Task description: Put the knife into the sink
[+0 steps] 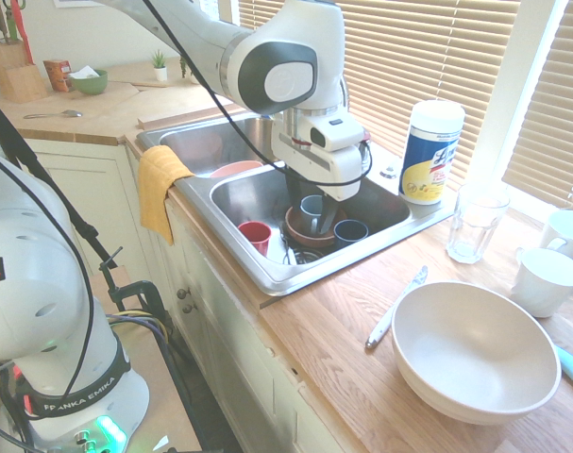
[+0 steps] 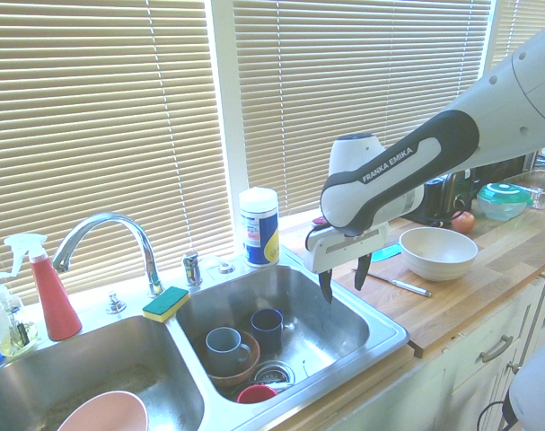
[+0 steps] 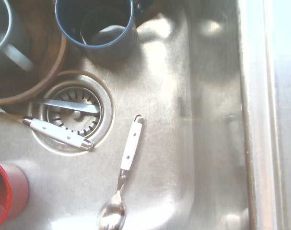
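The knife (image 1: pixel 396 307) (image 2: pixel 399 285), with a whitish handle and a thin silvery blade, lies flat on the wooden counter beside the big cream bowl (image 1: pixel 475 349) (image 2: pixel 438 251). My gripper (image 1: pixel 319 225) (image 2: pixel 344 278) hangs open over the right basin of the steel sink (image 1: pixel 267 274) (image 2: pixel 380 332) with nothing between its fingers. It is well apart from the knife. In the wrist view the basin floor (image 3: pixel 198 120) holds a white-handled spoon (image 3: pixel 126 163) and another white-handled utensil (image 3: pixel 59 134) lying across the drain.
The right basin holds a brown bowl with a grey mug (image 2: pixel 223 346), a dark blue cup (image 2: pixel 268 325) and a red cup (image 1: pixel 255 234). A wipes canister (image 1: pixel 430 151), a glass (image 1: pixel 475 222) and white mugs (image 1: pixel 546 280) stand behind the knife. A yellow cloth (image 1: pixel 159 184) hangs over the sink's front.
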Robot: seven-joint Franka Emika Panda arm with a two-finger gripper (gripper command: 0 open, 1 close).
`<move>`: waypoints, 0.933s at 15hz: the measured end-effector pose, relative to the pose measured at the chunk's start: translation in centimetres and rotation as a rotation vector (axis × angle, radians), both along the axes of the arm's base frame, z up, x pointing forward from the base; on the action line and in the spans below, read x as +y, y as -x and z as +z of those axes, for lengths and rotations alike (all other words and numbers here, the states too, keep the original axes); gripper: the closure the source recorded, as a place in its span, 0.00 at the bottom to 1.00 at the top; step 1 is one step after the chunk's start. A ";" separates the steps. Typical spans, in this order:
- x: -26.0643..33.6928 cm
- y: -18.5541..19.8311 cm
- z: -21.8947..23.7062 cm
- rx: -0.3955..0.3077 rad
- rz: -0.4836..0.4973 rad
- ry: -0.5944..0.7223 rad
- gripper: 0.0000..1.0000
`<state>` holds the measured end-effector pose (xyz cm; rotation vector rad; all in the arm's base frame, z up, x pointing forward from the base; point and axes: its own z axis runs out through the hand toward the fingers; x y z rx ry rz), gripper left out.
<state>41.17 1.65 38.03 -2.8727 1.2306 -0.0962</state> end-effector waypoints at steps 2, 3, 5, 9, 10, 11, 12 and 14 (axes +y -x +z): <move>-0.1 -0.1 -0.3 0.005 0.002 0.001 0.00; -0.1 -0.2 -0.3 0.003 0.019 0.006 0.00; -0.8 -0.3 -0.1 0.006 0.106 0.012 0.00; -7.0 -0.2 0.2 -0.007 0.315 0.037 0.00; -8.7 -0.1 0.4 -0.019 0.352 0.044 0.00; -10.2 0.0 0.4 -0.028 0.380 0.056 0.00; -11.5 0.2 0.3 -0.030 0.402 0.075 0.00; -13.7 0.3 -0.7 -0.024 0.409 0.108 0.00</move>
